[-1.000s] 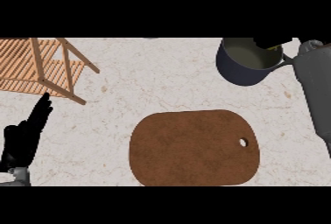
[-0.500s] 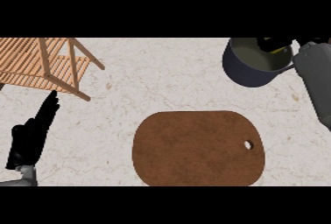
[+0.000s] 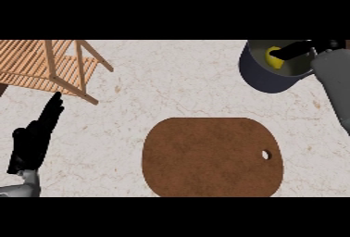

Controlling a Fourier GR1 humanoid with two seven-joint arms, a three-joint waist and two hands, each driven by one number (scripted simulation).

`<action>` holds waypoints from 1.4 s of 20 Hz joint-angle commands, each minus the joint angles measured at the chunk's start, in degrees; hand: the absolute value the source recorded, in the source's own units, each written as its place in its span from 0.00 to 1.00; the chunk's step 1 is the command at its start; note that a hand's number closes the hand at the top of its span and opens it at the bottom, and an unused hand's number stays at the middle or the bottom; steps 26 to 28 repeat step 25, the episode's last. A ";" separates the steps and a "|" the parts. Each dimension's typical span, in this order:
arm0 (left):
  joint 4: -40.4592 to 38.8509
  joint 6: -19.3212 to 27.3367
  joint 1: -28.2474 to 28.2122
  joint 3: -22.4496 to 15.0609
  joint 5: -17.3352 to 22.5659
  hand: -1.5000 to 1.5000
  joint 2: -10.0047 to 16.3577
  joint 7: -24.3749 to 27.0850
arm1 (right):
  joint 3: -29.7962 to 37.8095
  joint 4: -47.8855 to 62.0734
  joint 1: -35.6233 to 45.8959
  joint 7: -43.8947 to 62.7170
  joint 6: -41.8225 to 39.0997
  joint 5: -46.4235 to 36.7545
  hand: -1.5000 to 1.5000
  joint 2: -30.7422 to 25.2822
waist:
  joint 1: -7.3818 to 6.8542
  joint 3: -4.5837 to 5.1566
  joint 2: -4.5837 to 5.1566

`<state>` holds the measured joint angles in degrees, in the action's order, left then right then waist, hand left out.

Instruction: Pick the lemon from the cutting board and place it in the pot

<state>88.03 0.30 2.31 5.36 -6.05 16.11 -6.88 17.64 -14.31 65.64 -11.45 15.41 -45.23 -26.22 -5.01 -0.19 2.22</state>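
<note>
yellow lemon (image 3: 273,58): inside dark grey metal pot (image 3: 265,79), far right
right hand (image 3: 304,47): at lemon, grip cannot tell
left hand (image 3: 33,141): near left, fingers straight, holds nothing

yellow round lemon (image 3: 273,59) in dark grey metal pot (image 3: 262,78), far right | brown rounded wooden cutting board (image 3: 212,157) centre, before pot | slatted wooden rack (image 3: 41,65) far left | black left hand (image 3: 33,143) before rack

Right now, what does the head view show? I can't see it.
The yellow lemon is in the dark pot at top right, with the right hand over it. The brown cutting board in the middle is bare. The left hand rests open at left, near a wooden rack.
</note>
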 commanded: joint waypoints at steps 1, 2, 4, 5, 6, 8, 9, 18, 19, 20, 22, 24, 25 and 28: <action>1.29 -0.79 0.68 0.57 0.64 0.50 0.84 -1.42 | 2.45 2.18 0.72 -3.08 0.56 2.09 0.00 0.03 | -0.69 -0.06 0.09; 0.18 -0.77 -1.15 -0.43 0.27 0.50 -0.39 0.21 | 3.20 1.61 1.13 -4.53 0.97 2.84 0.00 -0.43 | -0.13 -0.01 -0.14; -0.01 0.73 -0.17 -1.22 -1.32 0.50 -1.09 -0.34 | 7.09 -0.22 0.42 -9.72 2.17 7.22 0.00 0.82 | 0.37 -0.10 -0.16; 0.20 -0.36 1.40 0.01 0.13 0.50 0.06 -1.69 | 9.97 -1.85 1.66 -11.39 2.09 10.51 0.00 1.53 | 0.80 -0.15 -0.40; -1.21 0.32 -0.18 -0.05 -0.52 0.50 -0.51 -0.33 | 11.70 -2.02 1.00 -13.63 1.28 12.33 0.00 0.45 | 0.95 -0.12 -0.32; -1.42 0.33 0.87 0.26 -0.34 0.50 -0.40 -0.61 | 15.20 -1.90 1.98 -13.82 0.85 16.01 0.00 0.82 | 1.11 -0.09 -0.38; -3.33 1.41 1.26 0.55 -0.77 0.50 -1.16 0.54 | 16.83 -2.34 1.20 -16.56 -2.37 18.14 0.00 -0.39 | 2.30 -0.04 -0.63; 0.47 -0.92 -1.71 2.63 0.39 0.50 1.38 0.32 | 18.90 1.67 0.37 -15.36 -14.97 22.02 0.00 -5.24 | 2.74 0.10 -1.45; -3.30 0.42 -0.58 2.72 0.09 0.50 -0.23 1.18 | 19.46 1.07 -1.45 -16.81 -17.19 23.23 0.00 -5.10 | 3.71 0.14 -1.63; -2.29 -1.39 0.75 3.32 1.25 0.50 1.32 -2.23 | 19.09 1.52 -2.93 -17.42 -17.08 22.87 0.00 -5.78 | 3.41 0.11 -1.51; 0.40 1.23 -2.18 1.19 -0.99 0.50 -1.55 -0.92 | 20.06 1.03 -4.52 -18.36 -20.39 24.44 0.00 -8.29 | 3.48 0.10 -1.64; -1.43 -0.73 -3.25 2.44 0.14 0.50 -0.19 1.32 | 20.89 1.38 -8.94 -22.51 -22.49 25.41 0.00 -9.72 | 3.35 0.08 -1.49; 1.17 -0.12 -2.61 3.11 -0.05 0.50 0.52 -1.32 | 21.18 0.80 -8.99 -21.37 -23.93 26.23 0.00 -10.92 | 3.70 0.09 -1.76; 1.17 -0.12 -2.61 3.11 -0.05 0.50 0.52 -1.32 | 21.18 0.80 -8.99 -21.37 -23.93 26.23 0.00 -10.92 | 3.70 0.09 -1.76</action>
